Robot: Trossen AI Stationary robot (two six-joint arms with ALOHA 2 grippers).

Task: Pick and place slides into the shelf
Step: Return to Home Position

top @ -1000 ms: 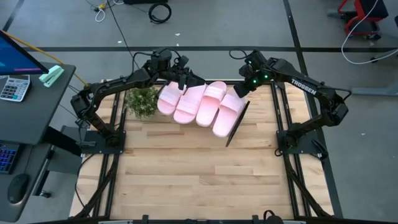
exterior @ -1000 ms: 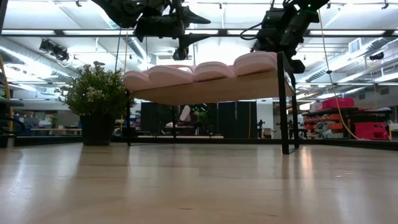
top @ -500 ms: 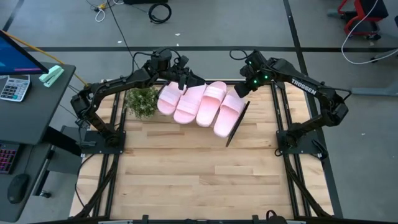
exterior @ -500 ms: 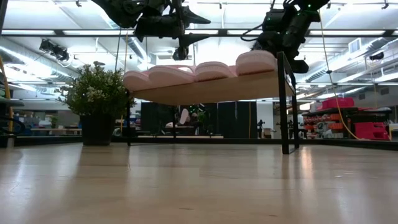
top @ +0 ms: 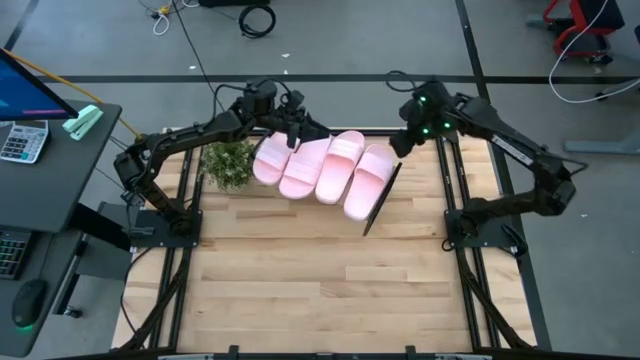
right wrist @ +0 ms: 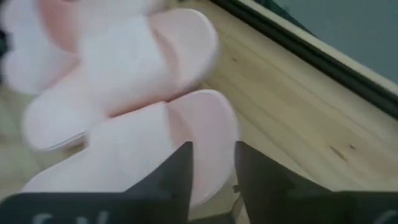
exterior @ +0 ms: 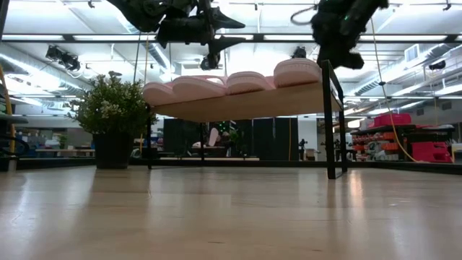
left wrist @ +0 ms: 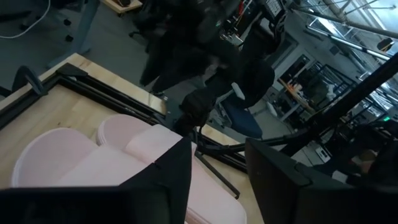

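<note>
Right gripper (top: 396, 150) and left gripper (top: 308, 130) hang empty by the loaded shelf (exterior: 245, 108)
Both have fingers parted, the right only narrowly, gripping nothing; four slides (top: 325, 165) lie side by side on the slant, upper middle of the high view; a low swing away could clip an end slide and tip it off.
</note>
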